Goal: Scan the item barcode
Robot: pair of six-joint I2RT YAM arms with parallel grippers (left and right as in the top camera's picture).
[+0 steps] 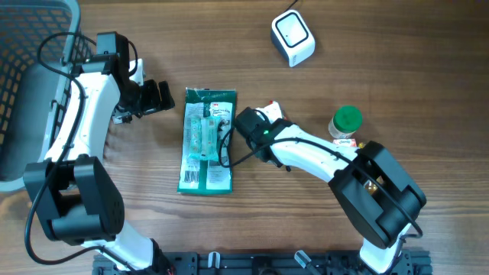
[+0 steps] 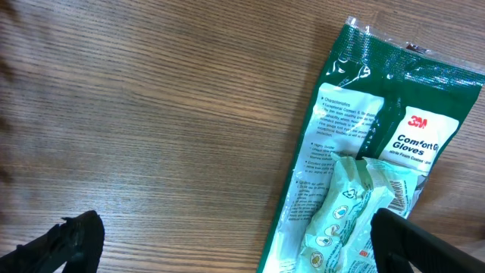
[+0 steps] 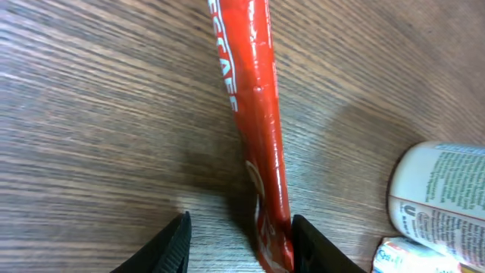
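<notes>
A slim red packet (image 3: 258, 114) stands on its edge on the wooden table, between the jaws of my right gripper (image 3: 240, 225). It leans against the right finger (image 3: 307, 239), and the left finger (image 3: 170, 246) stands apart from it, so the gripper is open. From overhead, a bit of red and white (image 1: 271, 107) shows beside the right gripper (image 1: 246, 122). The white scanner (image 1: 293, 37) sits at the back. My left gripper (image 1: 157, 98) is wide open and empty, its right finger (image 2: 409, 243) over a green gloves pack (image 2: 409, 106).
A pale mint packet (image 2: 345, 208) lies on the gloves pack (image 1: 208, 141). A green-lidded bottle (image 1: 346, 122) stands right of the right arm and shows as a white labelled container (image 3: 439, 193). A dark basket (image 1: 30, 84) fills the far left.
</notes>
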